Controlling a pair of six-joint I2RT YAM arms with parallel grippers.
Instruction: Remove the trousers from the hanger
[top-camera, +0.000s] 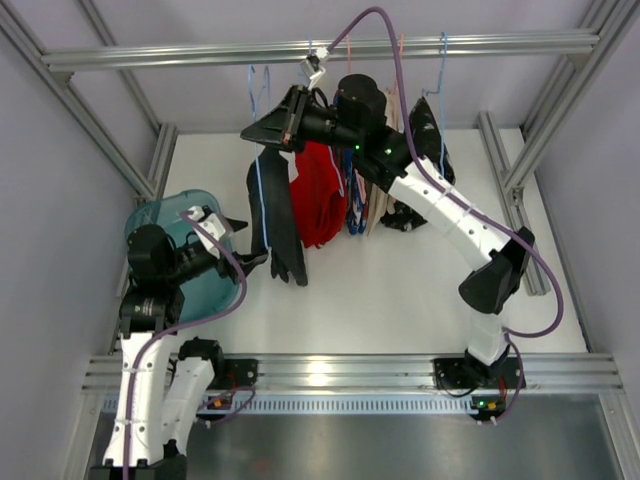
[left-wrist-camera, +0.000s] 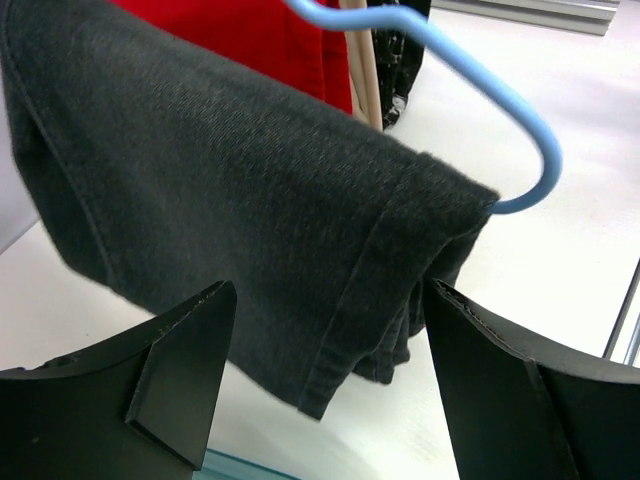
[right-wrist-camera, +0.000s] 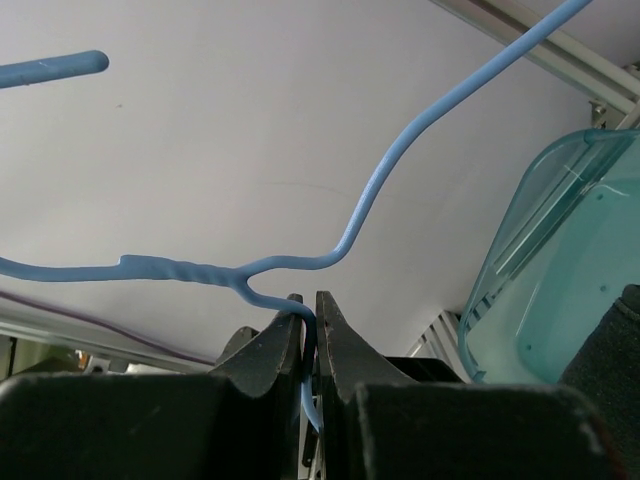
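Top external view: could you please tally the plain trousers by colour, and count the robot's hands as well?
black trousers: 1
red trousers: 1
hands: 2, the left hand open, the right hand shut on the blue hanger
Total: 4

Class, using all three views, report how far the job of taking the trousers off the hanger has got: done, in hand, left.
Done: nothing is off yet. In hand: the right tool is shut on the blue hanger, and the open left tool sits at the hem of the black trousers, which hang over that hanger. Left: grip and pull the black pair free; the red trousers hang untouched.
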